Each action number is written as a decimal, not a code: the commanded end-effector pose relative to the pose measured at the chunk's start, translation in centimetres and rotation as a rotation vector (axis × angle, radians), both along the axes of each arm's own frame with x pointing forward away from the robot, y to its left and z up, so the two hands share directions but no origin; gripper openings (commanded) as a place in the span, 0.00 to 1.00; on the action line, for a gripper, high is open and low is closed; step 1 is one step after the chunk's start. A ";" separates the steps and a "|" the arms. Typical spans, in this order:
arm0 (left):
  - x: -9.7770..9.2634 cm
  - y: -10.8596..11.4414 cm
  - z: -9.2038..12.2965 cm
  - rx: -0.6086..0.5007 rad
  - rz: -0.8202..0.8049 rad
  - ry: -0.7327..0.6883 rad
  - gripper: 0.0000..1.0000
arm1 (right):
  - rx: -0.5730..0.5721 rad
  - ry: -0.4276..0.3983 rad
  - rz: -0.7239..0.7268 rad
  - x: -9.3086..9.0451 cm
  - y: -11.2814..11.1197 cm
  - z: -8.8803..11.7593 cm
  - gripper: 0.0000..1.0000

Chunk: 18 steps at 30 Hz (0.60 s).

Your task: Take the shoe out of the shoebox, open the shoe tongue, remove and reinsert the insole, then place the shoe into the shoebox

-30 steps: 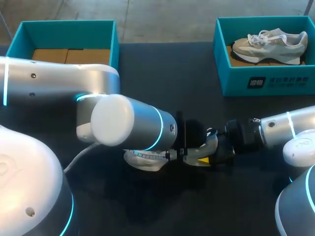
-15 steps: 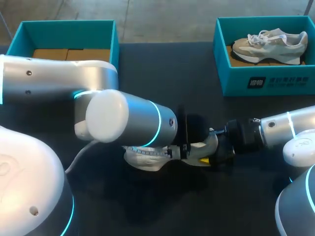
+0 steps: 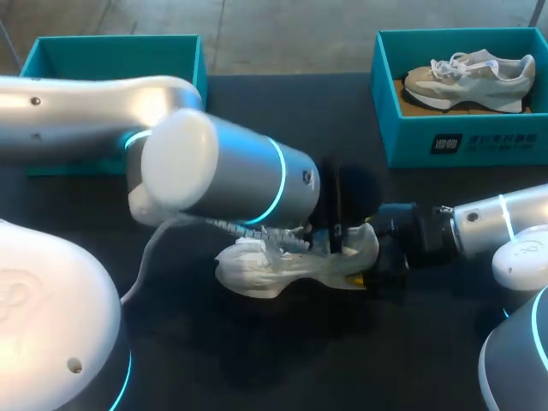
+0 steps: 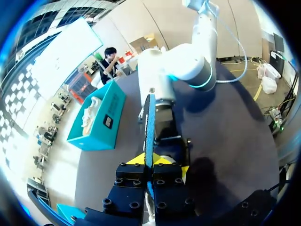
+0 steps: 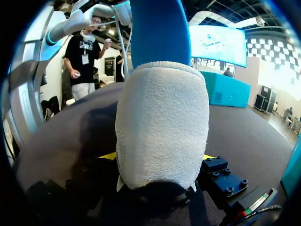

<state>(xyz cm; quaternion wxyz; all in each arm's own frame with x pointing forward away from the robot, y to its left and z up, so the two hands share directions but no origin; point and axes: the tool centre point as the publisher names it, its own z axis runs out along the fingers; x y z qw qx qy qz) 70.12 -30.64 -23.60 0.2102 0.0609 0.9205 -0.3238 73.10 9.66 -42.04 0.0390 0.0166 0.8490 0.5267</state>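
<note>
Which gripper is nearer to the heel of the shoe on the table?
Right. The right gripper holds the shoe by its heel; the left gripper is above the shoe, shut on the insole.

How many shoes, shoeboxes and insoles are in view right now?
Shoes: 2, the shoe on the table and the shoe in the box
Shoeboxes: 2, the left shoebox and the right shoebox
Insoles: 1, the blue insole
Total: 5
</note>
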 end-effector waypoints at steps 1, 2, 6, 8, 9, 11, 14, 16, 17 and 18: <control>0.2 0.1 1.5 0.014 -0.033 0.018 0.00 | -0.002 -0.001 -0.001 0.0 0.1 0.0 0.00; 0.1 -0.1 1.8 0.015 -0.045 0.020 0.00 | -0.002 -0.001 -0.001 0.0 0.1 0.0 0.00; 0.1 -0.5 2.4 0.019 -0.065 0.043 0.00 | -0.002 -0.001 -0.001 0.0 0.1 0.0 0.00; 0.0 -0.7 2.7 0.037 -0.081 0.051 0.00 | -0.002 -0.001 -0.001 0.0 0.1 0.0 0.00; -0.1 -0.7 2.8 0.044 -0.085 0.056 0.00 | -0.002 -0.001 -0.001 0.0 0.1 0.0 0.00; -0.2 -0.9 3.1 0.059 -0.103 0.066 0.00 | -0.002 -0.001 -0.001 0.0 0.1 0.0 0.00; -0.2 -1.0 3.4 0.081 -0.137 0.095 0.00 | -0.002 -0.001 -0.001 0.0 0.1 0.0 0.00; -0.2 -1.0 3.8 0.069 -0.172 0.139 0.00 | -0.002 -0.001 -0.001 0.0 0.1 0.0 0.00; -0.2 -1.0 4.1 0.061 -0.188 0.154 0.00 | -0.002 -0.001 -0.001 0.0 0.1 0.0 0.00; -0.2 -0.9 4.4 0.057 -0.200 0.169 0.00 | -0.002 -0.001 -0.001 0.0 0.1 0.0 0.00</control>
